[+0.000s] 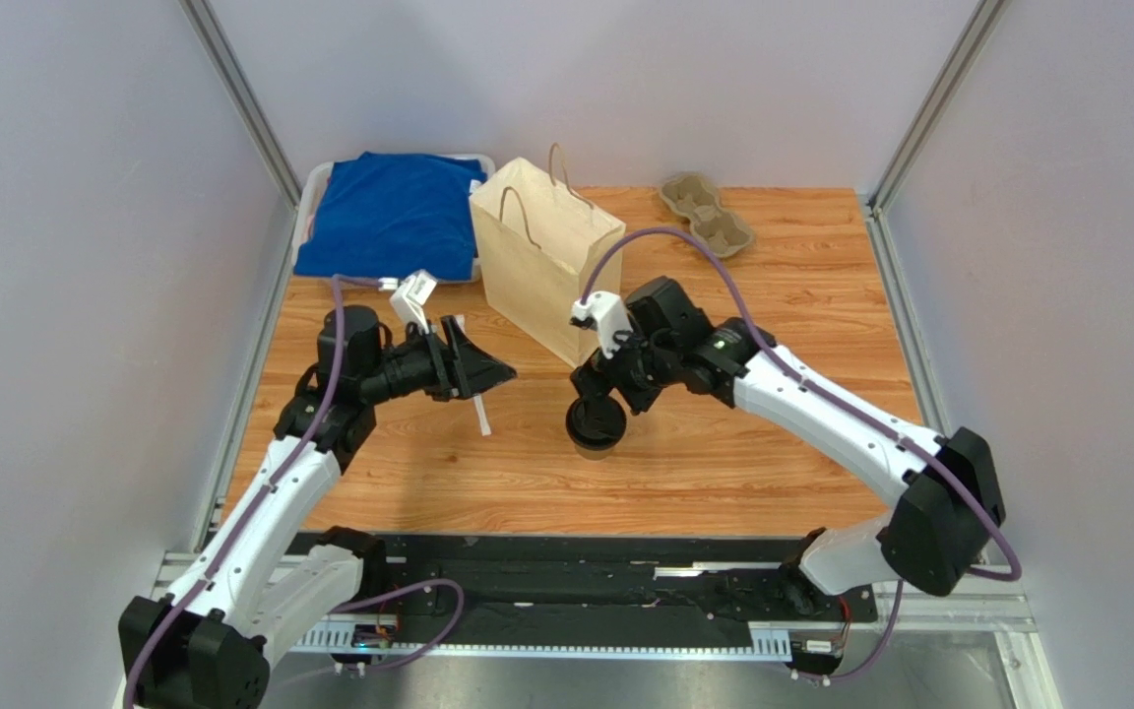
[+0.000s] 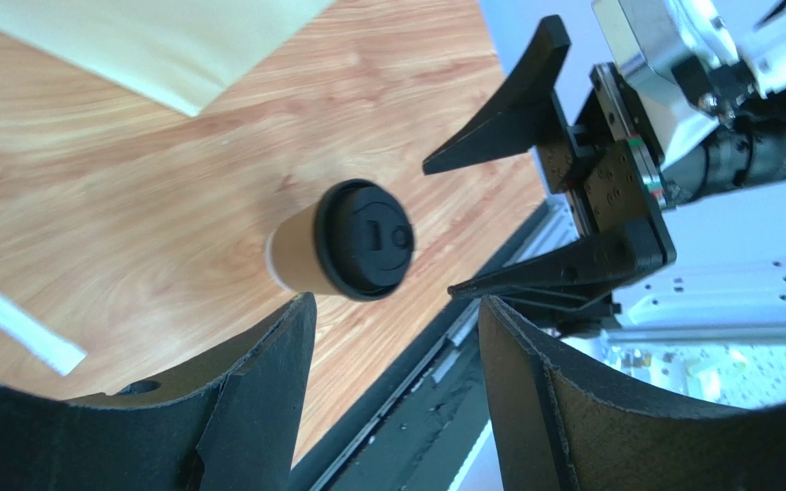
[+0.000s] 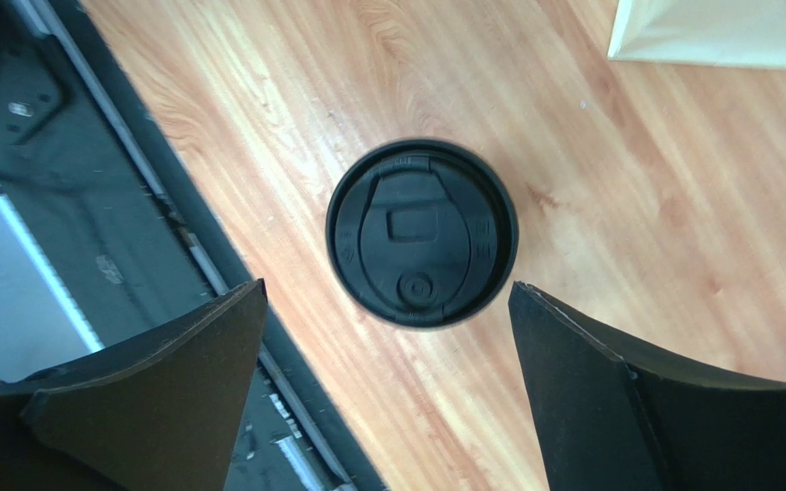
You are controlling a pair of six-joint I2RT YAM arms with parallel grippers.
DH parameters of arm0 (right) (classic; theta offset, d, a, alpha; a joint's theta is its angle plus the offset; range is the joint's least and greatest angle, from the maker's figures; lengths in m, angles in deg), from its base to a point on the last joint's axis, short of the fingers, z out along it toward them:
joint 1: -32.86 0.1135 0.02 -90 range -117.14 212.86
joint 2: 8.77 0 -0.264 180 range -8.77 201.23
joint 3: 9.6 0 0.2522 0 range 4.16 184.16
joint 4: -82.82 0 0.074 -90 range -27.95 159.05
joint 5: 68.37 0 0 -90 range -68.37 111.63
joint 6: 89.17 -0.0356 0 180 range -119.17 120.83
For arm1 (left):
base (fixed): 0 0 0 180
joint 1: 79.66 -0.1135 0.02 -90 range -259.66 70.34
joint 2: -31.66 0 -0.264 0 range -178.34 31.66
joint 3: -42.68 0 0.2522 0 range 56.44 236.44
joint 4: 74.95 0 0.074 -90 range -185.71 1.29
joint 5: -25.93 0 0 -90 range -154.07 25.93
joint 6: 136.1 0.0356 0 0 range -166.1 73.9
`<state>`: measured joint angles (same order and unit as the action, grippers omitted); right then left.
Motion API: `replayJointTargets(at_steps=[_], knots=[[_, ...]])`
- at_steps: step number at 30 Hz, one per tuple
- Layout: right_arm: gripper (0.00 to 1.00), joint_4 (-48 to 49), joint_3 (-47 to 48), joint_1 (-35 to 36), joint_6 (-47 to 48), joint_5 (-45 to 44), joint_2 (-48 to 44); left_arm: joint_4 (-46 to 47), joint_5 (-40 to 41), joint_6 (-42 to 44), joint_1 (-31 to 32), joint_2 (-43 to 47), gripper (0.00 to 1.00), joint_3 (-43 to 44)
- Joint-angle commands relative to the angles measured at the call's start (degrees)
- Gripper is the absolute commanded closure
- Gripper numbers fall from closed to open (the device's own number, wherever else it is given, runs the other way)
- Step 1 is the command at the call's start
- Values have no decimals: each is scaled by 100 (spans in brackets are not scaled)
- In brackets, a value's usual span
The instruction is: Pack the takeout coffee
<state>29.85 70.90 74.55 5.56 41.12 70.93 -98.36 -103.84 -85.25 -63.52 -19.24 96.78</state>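
The takeout coffee [image 1: 595, 426], a small brown paper cup with a black lid, stands upright on the wooden table in front of the paper bag [image 1: 541, 251]. My right gripper [image 1: 615, 393] is open just above the cup. In the right wrist view [image 3: 387, 292] its jaws stand wide on either side of the lid [image 3: 423, 233] without touching it. My left gripper [image 1: 499, 372] is open and empty to the left of the cup, pointing at it. In the left wrist view [image 2: 395, 307] the cup [image 2: 341, 246] is apart from its fingers.
A thin white straw [image 1: 479, 409] lies on the table under my left gripper. A blue cloth [image 1: 388, 214] fills a white bin at the back left. A pulp cup tray [image 1: 706, 211] sits at the back right. The table's front edge has a black rail [image 1: 573, 591].
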Motion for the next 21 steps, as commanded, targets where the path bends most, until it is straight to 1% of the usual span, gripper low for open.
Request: replayJointTargets(at_steps=[1,3,8,15,21], knots=[[4,-280,585,365,520,-938,606,-512,118,514,-208,203,32,115],[3,-377,804,471,503,-1008,801,-477,162,497,-225,220,32,115],[2,-387,946,691,529,-1096,1144,-441,171,479,-234,176,32,124],[3,-352,815,832,581,-1166,1267,-415,154,497,-243,80,32,141],[5,-281,683,902,652,-1324,1302,-362,145,497,-243,9,32,159]])
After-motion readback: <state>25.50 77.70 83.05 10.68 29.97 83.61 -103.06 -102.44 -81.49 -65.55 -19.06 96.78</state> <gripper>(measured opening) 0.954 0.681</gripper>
